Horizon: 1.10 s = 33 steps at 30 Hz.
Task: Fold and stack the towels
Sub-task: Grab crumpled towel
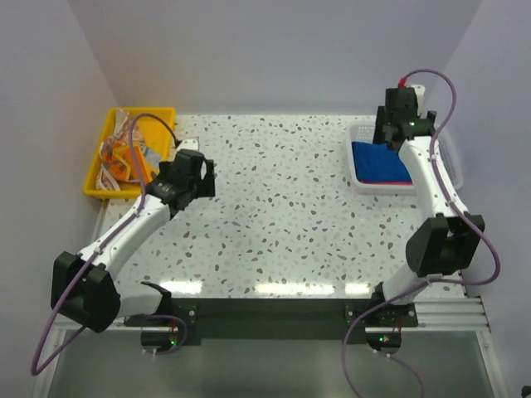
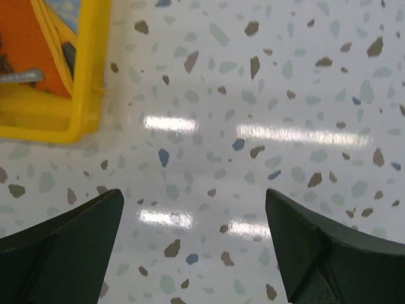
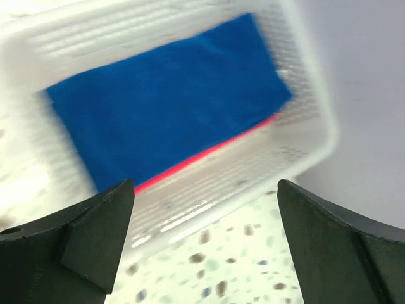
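Note:
A folded royal blue towel lies flat in the white mesh basket at the far right, on top of a hot pink towel whose edge peeks out beneath it. My right gripper hangs above the basket, open and empty. Crumpled orange towels lie in the yellow tray at the far left. Just right of that tray my left gripper hovers over bare table, open, nothing between its fingers.
The speckled white table stretches between tray and basket. Walls close in on the left, back and right. Cables loop from both arms, and the arm bases sit at the near edge.

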Each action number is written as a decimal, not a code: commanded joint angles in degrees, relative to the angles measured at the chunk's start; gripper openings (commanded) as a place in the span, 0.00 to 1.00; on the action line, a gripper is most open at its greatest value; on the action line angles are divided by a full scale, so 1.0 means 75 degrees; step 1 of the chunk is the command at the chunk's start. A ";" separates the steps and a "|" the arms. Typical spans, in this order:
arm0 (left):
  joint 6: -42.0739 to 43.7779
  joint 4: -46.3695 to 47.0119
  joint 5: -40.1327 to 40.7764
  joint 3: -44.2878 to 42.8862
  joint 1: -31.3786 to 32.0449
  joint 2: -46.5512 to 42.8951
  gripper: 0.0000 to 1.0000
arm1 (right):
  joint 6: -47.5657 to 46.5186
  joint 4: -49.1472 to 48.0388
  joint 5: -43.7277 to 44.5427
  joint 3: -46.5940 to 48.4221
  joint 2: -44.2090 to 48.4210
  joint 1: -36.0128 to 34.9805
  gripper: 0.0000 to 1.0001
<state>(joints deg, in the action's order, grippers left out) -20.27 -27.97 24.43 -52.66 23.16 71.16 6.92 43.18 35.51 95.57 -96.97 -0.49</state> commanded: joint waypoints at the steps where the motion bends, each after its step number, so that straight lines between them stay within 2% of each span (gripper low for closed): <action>1: -0.0203 -0.0138 0.0669 -0.1425 -0.0484 0.0669 1.00 | 0.0765 -0.0049 -0.1777 -0.0915 0.0799 -0.1161 0.98; 5: -0.0297 -0.0338 0.0762 -0.2911 -0.1935 0.1737 1.00 | 0.0929 -0.0447 -0.2785 -0.1854 0.1607 -0.2101 0.98; 7: -0.0402 -0.0373 0.0763 -0.3463 -0.2394 0.2414 0.99 | 0.0964 -0.0822 -0.3337 -0.2531 0.2111 -0.2475 0.98; 11: -0.0625 -0.0513 0.0845 -0.4133 -0.3646 0.3518 0.93 | 0.1175 -0.1525 -0.4533 -0.3670 0.2815 -0.2735 0.98; 13: -0.0754 -0.0444 0.0845 -0.4321 -0.4011 0.4091 0.91 | 0.1246 -0.1760 -0.4896 -0.4140 0.3002 -0.2817 0.98; 18: -0.0684 -0.0279 0.1114 -0.4895 -0.4236 0.5485 0.83 | 0.1211 -0.1984 -0.5624 -0.4586 0.2875 -0.2934 0.98; 24: -0.0778 -0.0279 0.0916 -0.5423 -0.4576 0.6729 0.76 | 0.1164 -0.1925 -0.5719 -0.4692 0.2640 -0.2970 0.98; 27: -0.0789 -0.0361 0.0635 -0.5645 -0.4623 0.7245 0.69 | 0.1152 -0.1867 -0.5684 -0.4727 0.2628 -0.2970 0.98; 30: -0.0754 -0.0408 0.0459 -0.5774 -0.4635 0.7481 0.42 | 0.1234 -0.1808 -0.5707 -0.4739 0.2687 -0.2970 0.98; 31: -0.0742 -0.0454 0.0400 -0.5810 -0.4635 0.7481 0.18 | 0.1257 -0.1808 -0.5742 -0.4739 0.2699 -0.2981 0.98; 33: -0.0707 -0.0653 0.0353 -0.5961 -0.4635 0.7319 0.00 | 0.1304 -0.1773 -0.5801 -0.4727 0.2780 -0.2981 0.98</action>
<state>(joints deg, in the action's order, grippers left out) -25.21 -30.87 29.17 -95.31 -10.87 125.40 15.59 30.79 -6.04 60.27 -77.01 -22.50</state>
